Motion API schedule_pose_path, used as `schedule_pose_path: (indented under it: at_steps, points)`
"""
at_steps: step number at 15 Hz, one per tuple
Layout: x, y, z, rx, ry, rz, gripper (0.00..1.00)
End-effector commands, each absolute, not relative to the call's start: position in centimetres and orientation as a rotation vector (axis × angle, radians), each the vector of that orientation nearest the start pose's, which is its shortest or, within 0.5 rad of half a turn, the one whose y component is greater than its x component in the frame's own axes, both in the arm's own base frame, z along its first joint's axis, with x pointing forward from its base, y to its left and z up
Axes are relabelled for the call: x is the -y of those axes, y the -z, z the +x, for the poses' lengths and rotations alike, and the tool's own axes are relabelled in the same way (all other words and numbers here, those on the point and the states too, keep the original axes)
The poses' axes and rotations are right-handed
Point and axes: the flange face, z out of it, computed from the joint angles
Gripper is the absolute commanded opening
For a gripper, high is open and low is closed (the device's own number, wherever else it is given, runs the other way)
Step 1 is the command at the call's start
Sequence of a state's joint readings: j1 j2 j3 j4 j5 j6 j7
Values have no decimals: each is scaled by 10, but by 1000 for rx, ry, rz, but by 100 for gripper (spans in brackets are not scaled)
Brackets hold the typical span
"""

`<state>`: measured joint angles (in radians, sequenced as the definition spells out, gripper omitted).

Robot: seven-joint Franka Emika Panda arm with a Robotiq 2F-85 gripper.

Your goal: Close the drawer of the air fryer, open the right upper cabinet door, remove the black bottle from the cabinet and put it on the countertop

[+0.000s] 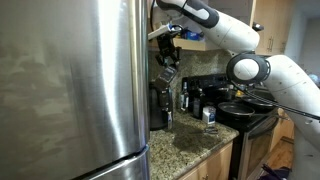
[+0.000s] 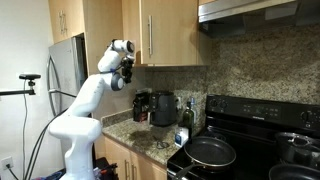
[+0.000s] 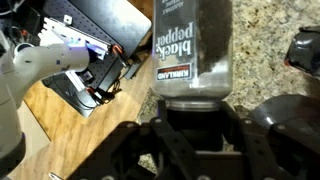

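In the wrist view my gripper (image 3: pixel 190 118) is shut on the black bottle (image 3: pixel 192 45), a black pepper bottle with a black cap, which hangs above the speckled countertop (image 3: pixel 265 55). In both exterior views the gripper (image 1: pixel 166 62) (image 2: pixel 125 72) hangs in the air beside the fridge, under the light-wood cabinet (image 2: pixel 160 30), with the bottle (image 1: pixel 168 74) in its jaws. The black air fryer (image 1: pixel 158 106) (image 2: pixel 142 105) stands on the countertop (image 1: pixel 195 142) (image 2: pixel 150 136) directly beneath. Its drawer front is not clear to me. I cannot tell how the cabinet door stands.
A steel fridge (image 1: pixel 70 80) (image 2: pixel 68 65) stands close beside the arm. A black coffee maker (image 2: pixel 164 108) and a glass bottle (image 1: pixel 209 115) share the counter. The black stove (image 1: pixel 250 118) holds pans (image 2: pixel 210 152). A range hood (image 2: pixel 260 12) hangs above.
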<state>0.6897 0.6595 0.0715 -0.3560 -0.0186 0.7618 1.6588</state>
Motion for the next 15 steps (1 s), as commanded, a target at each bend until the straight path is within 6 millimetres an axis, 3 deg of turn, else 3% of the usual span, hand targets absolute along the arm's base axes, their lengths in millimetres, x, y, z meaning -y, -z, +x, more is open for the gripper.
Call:
schedule_pose_path:
  at_steps: [1,4,6,7,11,12,15]
  points:
    - [-407,-691,455,-1527,128,-2952,27]
    - [-407,-682,465,-1698,402,-2915,27]
    - [-399,-684,469,-1811,438,-2856,27]
    - [-407,-681,464,-1741,391,-2898,52]
    - [-402,-679,470,-1798,422,-2871,52]
    - [-397,-659,485,-1805,332,-2915,27]
    - [-398,-596,513,-1800,75,-3020,27]
